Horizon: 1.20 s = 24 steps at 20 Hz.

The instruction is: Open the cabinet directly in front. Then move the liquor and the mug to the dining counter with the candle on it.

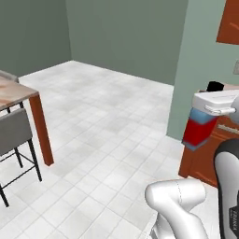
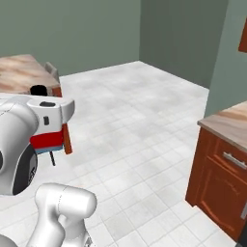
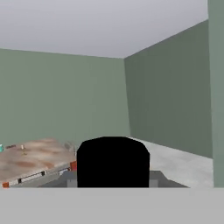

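Gripping liquor [image 1: 200, 130] in hand [image 1: 212, 108], above floor.

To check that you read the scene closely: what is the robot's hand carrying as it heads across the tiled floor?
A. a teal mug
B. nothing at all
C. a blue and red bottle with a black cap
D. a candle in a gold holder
C: the liquor, blue above and red below with its black cap near the white hand, sits clamped in the gripper; the dining counter lies off to the left.
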Available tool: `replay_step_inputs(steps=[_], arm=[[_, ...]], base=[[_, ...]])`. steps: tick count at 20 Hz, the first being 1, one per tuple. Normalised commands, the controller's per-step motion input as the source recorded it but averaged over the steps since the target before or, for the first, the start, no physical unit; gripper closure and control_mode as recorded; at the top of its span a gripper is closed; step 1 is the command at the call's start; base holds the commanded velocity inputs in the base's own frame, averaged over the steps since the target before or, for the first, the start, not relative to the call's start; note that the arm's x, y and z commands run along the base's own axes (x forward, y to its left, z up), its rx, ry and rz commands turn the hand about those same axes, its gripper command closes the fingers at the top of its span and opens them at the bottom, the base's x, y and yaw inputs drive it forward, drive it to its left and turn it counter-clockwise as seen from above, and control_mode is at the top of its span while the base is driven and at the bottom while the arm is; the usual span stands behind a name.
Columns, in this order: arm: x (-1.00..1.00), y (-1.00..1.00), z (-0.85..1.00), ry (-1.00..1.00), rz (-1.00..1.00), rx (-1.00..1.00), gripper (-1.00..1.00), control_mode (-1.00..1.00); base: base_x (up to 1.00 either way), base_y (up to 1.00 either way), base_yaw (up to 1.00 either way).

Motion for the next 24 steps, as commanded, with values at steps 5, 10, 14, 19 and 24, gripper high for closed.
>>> replay_step_inputs(steps=[5, 10, 14, 19, 24], arm=[[0.00, 0.00, 0.00, 0.00, 0.00, 0.00, 1.00, 1.00], [0.00, 0.00, 0.00, 0.00, 0.00, 0.00, 1.00, 1.00], [0.00, 0.00, 0.00, 0.00, 0.00, 0.00, 1.00, 1.00], [0.00, 0.00, 0.00, 0.00, 0.00, 0.00, 1.00, 1.00], [0.00, 0.00, 0.00, 0.00, 0.00, 0.00, 1.00, 1.00]], base=[[-0.24, 0.28, 0.35], [-0.03, 0.56, 0.20], [0.00, 0.70, 0.12], [0.00, 0.75, 0.07], [0.00, 0.78, 0.03]])
